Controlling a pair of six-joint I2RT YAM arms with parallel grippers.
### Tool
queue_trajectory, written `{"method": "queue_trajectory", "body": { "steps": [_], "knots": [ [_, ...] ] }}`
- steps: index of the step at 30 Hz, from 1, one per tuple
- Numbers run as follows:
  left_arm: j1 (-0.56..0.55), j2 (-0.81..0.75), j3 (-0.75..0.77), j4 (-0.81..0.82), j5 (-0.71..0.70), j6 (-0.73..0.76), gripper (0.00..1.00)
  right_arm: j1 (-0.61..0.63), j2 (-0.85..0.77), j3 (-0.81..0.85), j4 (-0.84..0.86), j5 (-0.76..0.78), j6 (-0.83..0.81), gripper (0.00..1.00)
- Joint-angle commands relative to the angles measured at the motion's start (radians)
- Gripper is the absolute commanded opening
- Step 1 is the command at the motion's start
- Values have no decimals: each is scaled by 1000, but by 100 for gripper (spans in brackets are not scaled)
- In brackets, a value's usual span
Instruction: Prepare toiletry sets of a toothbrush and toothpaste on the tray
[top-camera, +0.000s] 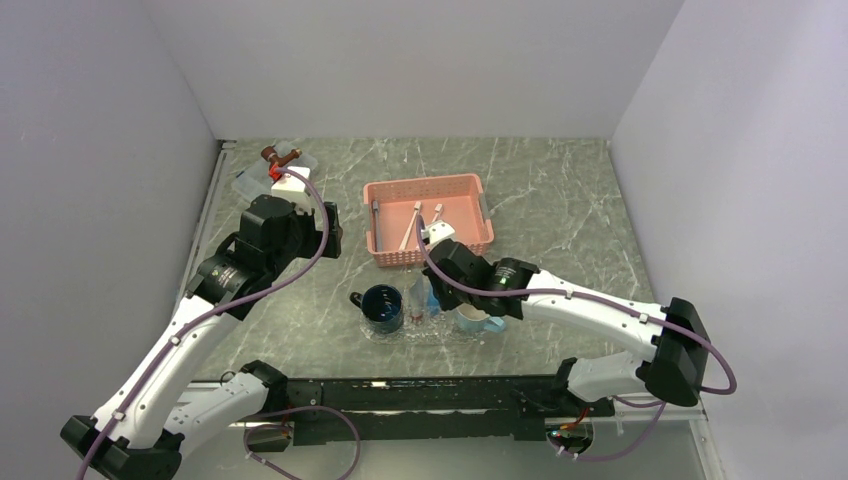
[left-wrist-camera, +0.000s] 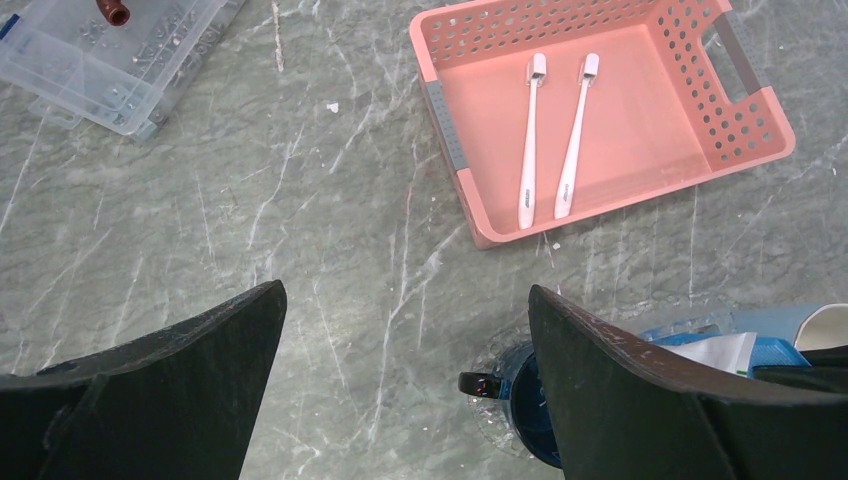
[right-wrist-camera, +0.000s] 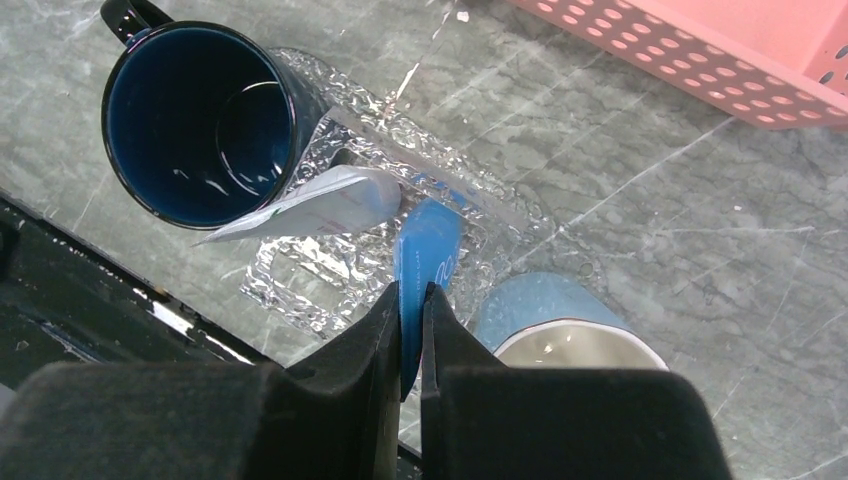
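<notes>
Toothpaste (right-wrist-camera: 428, 240): clamped between right fingers (right-wrist-camera: 350, 370), hanging over tray (right-wrist-camera: 300, 290) beside mug (right-wrist-camera: 190, 120). Left fingers (left-wrist-camera: 200, 380) wide apart above bench (left-wrist-camera: 330, 250). Risks landing askew or off the rim if released high; could also nudge mug.

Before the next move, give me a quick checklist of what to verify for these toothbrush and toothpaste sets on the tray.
1. Grip of right end effector: ok, shut on the blue toothpaste.
2. That tube over the tray: ok; whether it touches, cannot tell.
3. The second toothpaste on the tray: ok, standing beside the dark mug.
4. Both toothbrushes on the tray: not ok, they lie in the pink basket.
5. Free left end effector: ok, open and empty above the table.
</notes>
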Motion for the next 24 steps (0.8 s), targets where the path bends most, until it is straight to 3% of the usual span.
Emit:
{"method": "queue_trajectory", "body": {
  "steps": [1, 24],
  "knots": [
    [5, -14, 1, 19, 17, -14, 97, 21, -42, 0, 24, 36, 32, 0],
    [6, -7, -1, 18, 19, -15, 97, 34, -48, -56, 55, 108, 65, 0]
  ]
}}
